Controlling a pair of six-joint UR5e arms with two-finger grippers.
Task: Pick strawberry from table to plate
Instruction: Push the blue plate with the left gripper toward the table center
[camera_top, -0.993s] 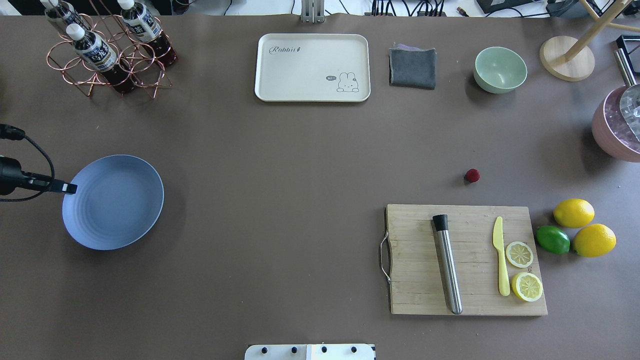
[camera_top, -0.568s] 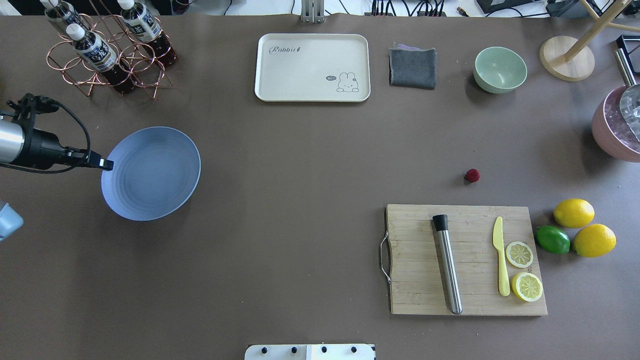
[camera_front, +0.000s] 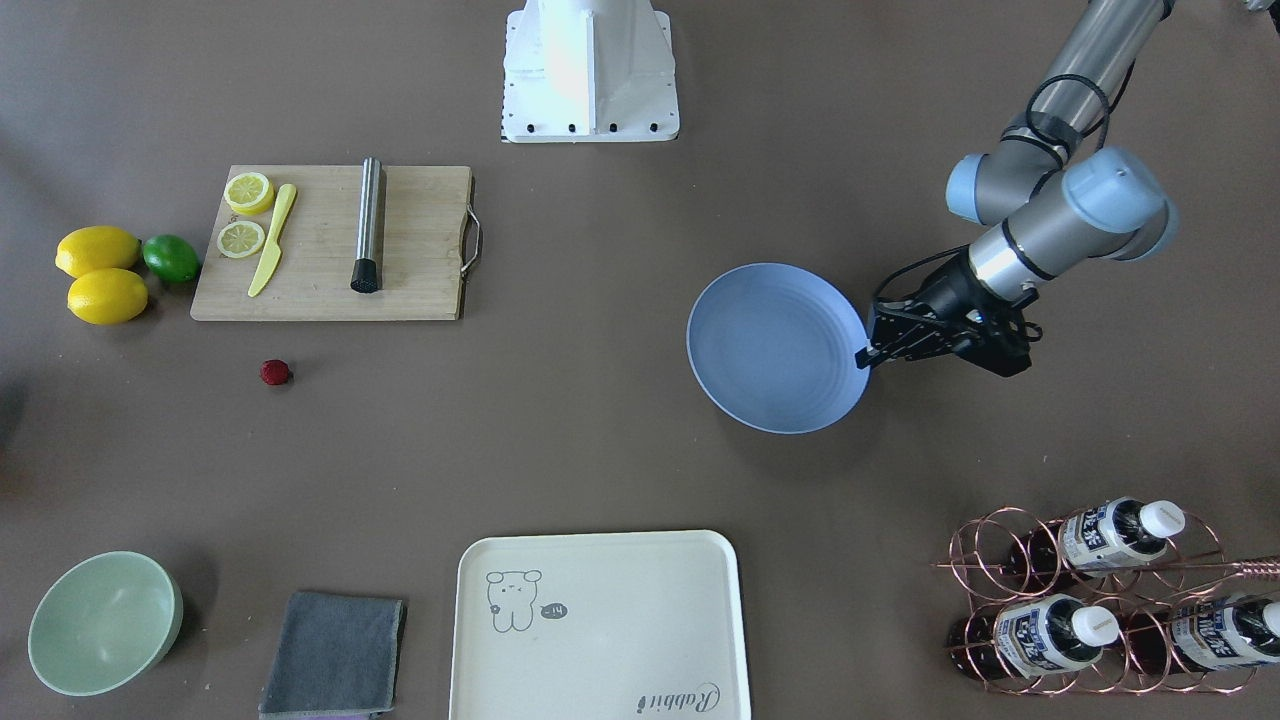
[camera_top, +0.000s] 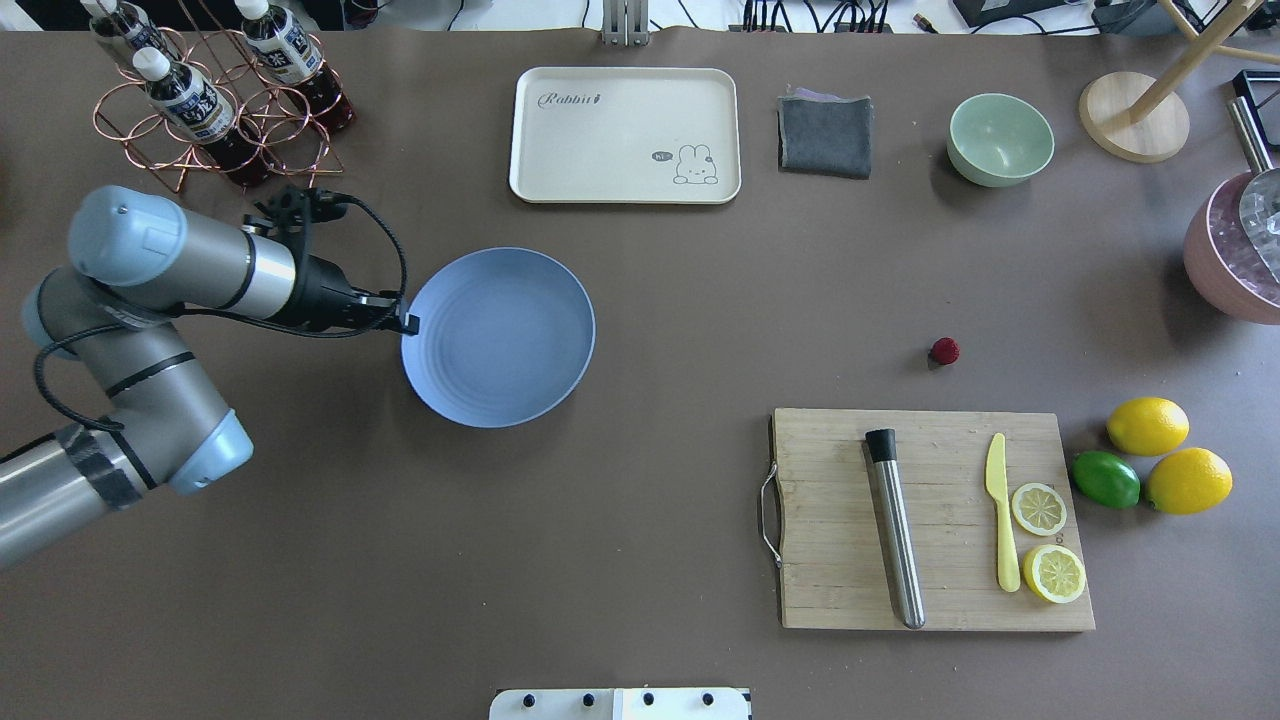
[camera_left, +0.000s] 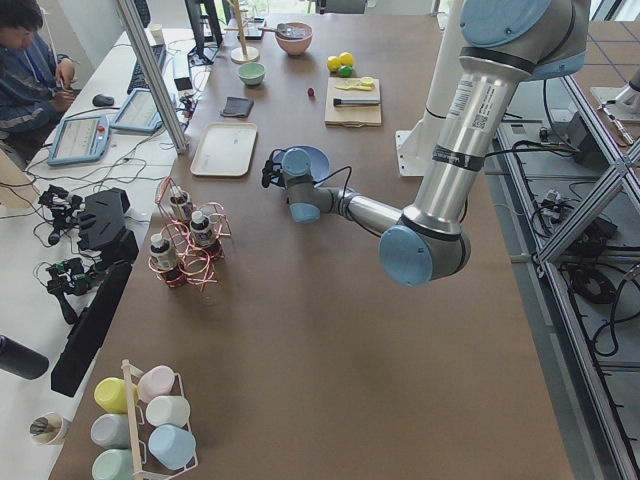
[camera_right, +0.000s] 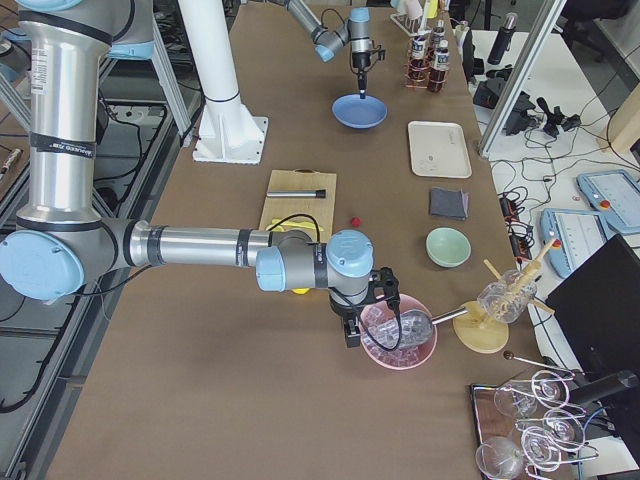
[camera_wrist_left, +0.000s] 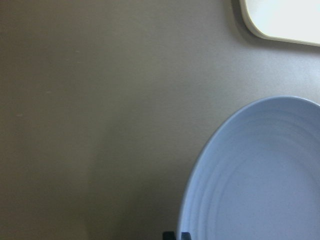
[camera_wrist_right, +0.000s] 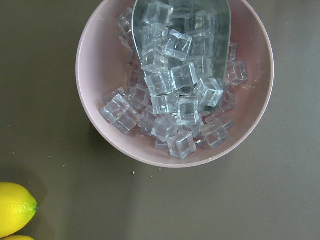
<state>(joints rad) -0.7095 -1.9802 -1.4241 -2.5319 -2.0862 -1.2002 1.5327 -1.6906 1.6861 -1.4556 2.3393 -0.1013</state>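
- left gripper (camera_top: 408, 325): clenched on the left rim of the plate (camera_top: 510, 340), fingertips pinching the edge. The arm comes in from the left of the overhead view.
- plate: left of table centre, on the near side of the cream tray (camera_top: 625, 135), right of the bottle rack (camera_top: 215, 110). Can't tell whether it rests on the table (camera_top: 640, 300) or is lifted.
- strawberry (camera_top: 944, 350): on the table, right half, just on the far side of the cutting board (camera_top: 930, 520), well apart from the plate.
- right gripper (camera_right: 351, 332): seen only from the side camera, beside the pink bowl (camera_right: 385, 358) at the table's right edge. Released, wide open.
- right wrist view: the bowl holds ice cubes (camera_wrist_right: 175, 90) and a metal scoop (camera_wrist_right: 220, 30).
- two lemons (camera_top: 1147, 425) and a lime (camera_top: 1105, 479) sit just right of the board.
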